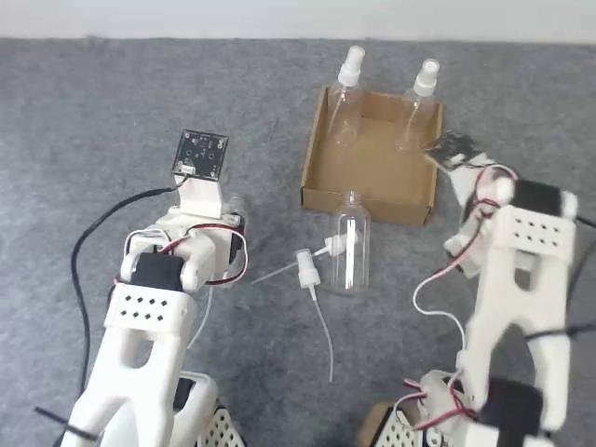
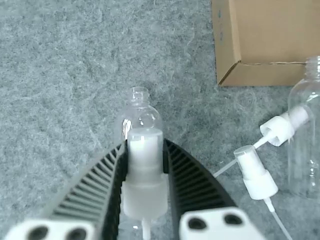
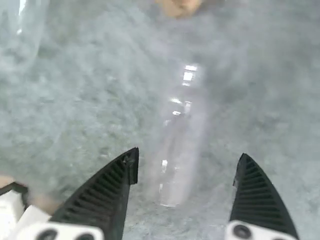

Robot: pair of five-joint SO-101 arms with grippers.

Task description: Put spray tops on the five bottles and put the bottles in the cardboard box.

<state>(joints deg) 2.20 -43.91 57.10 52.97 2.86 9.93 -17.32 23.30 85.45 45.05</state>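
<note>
Inside the cardboard box you have two capped bottles; three remain. Your left gripper clamps a spray top; your right gripper gapes.

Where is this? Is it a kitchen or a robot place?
Probably a robot practice table, not a kitchen: two white robot arms work over a grey mat, with a cardboard box and clear bottles set out for packing.
</note>
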